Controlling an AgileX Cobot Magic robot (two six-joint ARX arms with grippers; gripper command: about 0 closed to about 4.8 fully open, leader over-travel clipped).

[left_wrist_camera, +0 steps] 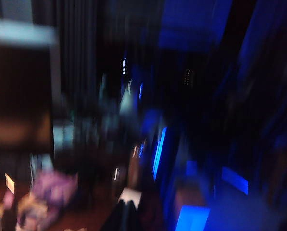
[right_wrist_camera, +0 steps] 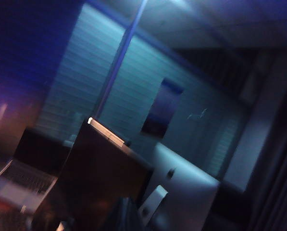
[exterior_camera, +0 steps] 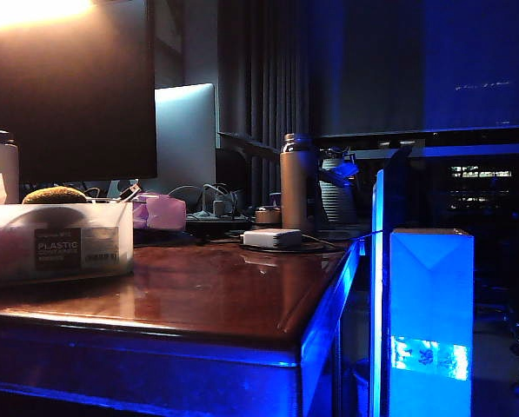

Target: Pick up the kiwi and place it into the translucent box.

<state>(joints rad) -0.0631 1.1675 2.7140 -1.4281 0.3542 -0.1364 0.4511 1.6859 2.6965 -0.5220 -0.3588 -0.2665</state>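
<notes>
The translucent box with its dark "PLASTIC CONTAINER" label stands at the table's left. The kiwi shows only as a brown fuzzy dome above the box's rim; I cannot tell whether it lies inside or just behind. Neither arm appears in the exterior view. The left wrist view is smeared with motion. In it my left gripper is a dark wedge with its fingers pressed together, empty, over the table. My right gripper is shut on nothing and faces a monitor's back and a wall, away from the box.
A pink-purple box sits behind the translucent box. A metal bottle and a white adapter stand mid-table. A tall glowing blue carton rises beyond the table's right edge. A dark monitor fills the back left.
</notes>
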